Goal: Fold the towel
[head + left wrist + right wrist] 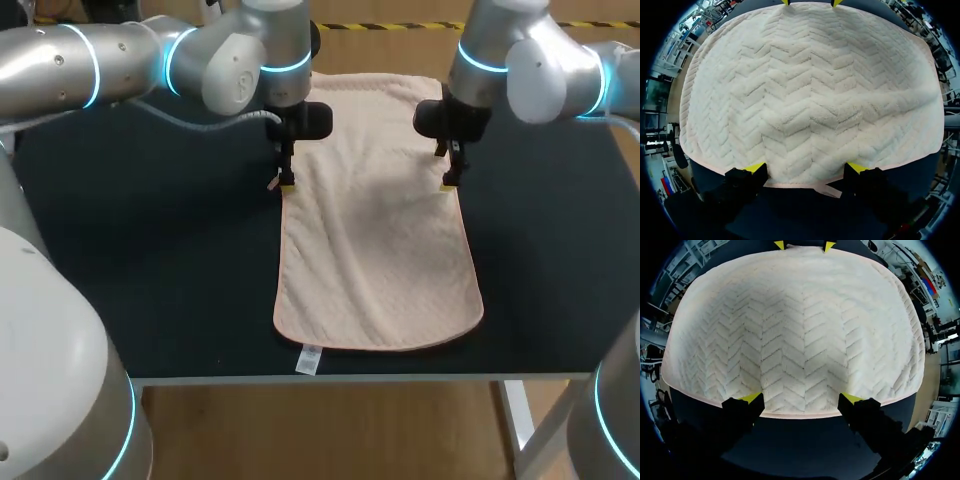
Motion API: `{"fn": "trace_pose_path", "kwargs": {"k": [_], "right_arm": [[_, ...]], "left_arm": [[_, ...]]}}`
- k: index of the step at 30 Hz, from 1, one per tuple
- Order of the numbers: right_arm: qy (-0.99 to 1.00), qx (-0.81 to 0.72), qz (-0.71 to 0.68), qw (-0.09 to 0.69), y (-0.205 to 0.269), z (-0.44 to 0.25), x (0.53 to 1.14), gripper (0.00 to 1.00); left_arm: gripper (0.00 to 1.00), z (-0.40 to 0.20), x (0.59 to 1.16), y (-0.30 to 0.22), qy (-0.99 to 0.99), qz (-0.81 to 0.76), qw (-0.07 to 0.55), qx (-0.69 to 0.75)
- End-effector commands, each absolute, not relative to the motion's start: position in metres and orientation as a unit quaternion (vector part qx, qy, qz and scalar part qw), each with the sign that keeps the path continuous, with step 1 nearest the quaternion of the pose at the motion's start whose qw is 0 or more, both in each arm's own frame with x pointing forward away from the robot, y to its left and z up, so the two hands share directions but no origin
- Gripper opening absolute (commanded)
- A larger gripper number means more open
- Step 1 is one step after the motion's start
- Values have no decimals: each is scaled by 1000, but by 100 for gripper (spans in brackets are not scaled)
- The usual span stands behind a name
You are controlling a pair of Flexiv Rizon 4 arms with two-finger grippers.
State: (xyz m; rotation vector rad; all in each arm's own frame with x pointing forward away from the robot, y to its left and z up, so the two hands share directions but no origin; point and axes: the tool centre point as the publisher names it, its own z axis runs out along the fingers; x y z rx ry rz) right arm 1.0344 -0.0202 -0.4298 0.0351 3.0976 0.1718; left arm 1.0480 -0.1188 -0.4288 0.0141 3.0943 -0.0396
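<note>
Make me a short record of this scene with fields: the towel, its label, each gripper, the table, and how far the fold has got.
towel: pale pink, spread flat, no fold visible
label: white, at the towel's near left corner
left gripper: at the towel's left long edge, fingers open, tips at the hem
right gripper: at the right long edge, opposite the left one, fingers open
table: dark top, towel near its middle
fold: not yet begun
</note>
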Motion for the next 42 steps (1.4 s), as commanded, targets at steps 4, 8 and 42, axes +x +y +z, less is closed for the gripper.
{"fn": "trace_pose_path", "kwargs": {"k": [4, 8, 42], "right_arm": [[998, 15, 54, 15, -22, -432, 1034, 100], [998, 16, 55, 13, -21, -433, 1034, 100], [997, 8, 76, 21, -25, -428, 1025, 0]], "left_arm": [[100, -438, 1051, -118, 1000, -17, 19, 9], [100, -439, 1051, -117, 1000, -16, 17, 12], [0, -443, 1050, -116, 1000, -20, 8, 4]]}}
